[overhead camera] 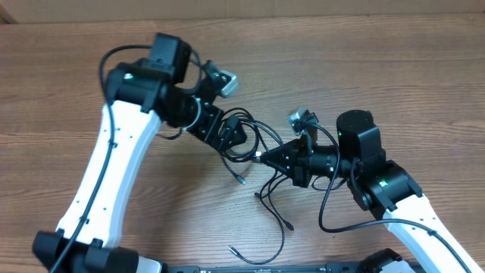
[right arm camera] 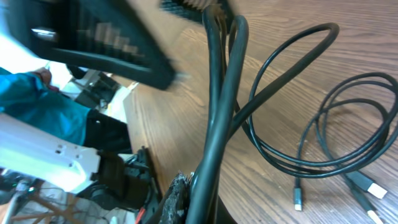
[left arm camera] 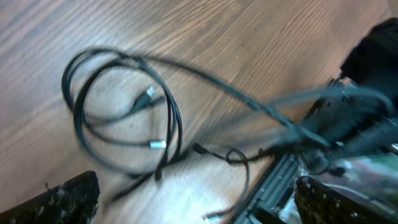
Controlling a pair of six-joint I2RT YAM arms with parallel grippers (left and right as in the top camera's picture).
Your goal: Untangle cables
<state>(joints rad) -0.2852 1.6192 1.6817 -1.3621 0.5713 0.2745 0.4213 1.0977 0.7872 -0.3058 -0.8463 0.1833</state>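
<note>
One wooden surface [overhead camera: 61, 91] carries everything. Two white-and-black arms reach over it, the left arm [overhead camera: 114, 159] from the lower left and the right arm [overhead camera: 394, 197] from the lower right. Their tips face each other near the middle. Each wrist bears one small grey camera, two in all: the left wrist camera [overhead camera: 225, 82] and the right wrist camera [overhead camera: 301, 117].

The left jaws are released. Their two fingers [left arm camera: 65, 200] sit wide apart at the bottom corners of their own view, with nothing between them. The right jaws are clenched on a bunch of strands of the cables [right arm camera: 217, 118], which runs straight out ahead of them, lifted off the wood.

The cables are thin black cords knotted together. How many cannot be told, though at least two. The tangle lies between the two sets of jaws, with round loops flat on the surface ahead of the left jaws. More loops lie beside the right jaws, and loose tails trail away below the right jaws toward the near edge.

In the overhead view the left wrist covers part of the knot. The right arm's own thicker black cable [overhead camera: 327, 205] curves just beside the tails.

Four plug ends show ahead of the left jaws. One is silver-tipped [left arm camera: 158, 144] and lies inside the loops. One flat USB plug [right arm camera: 372, 190] lies beside the right jaws.
</note>
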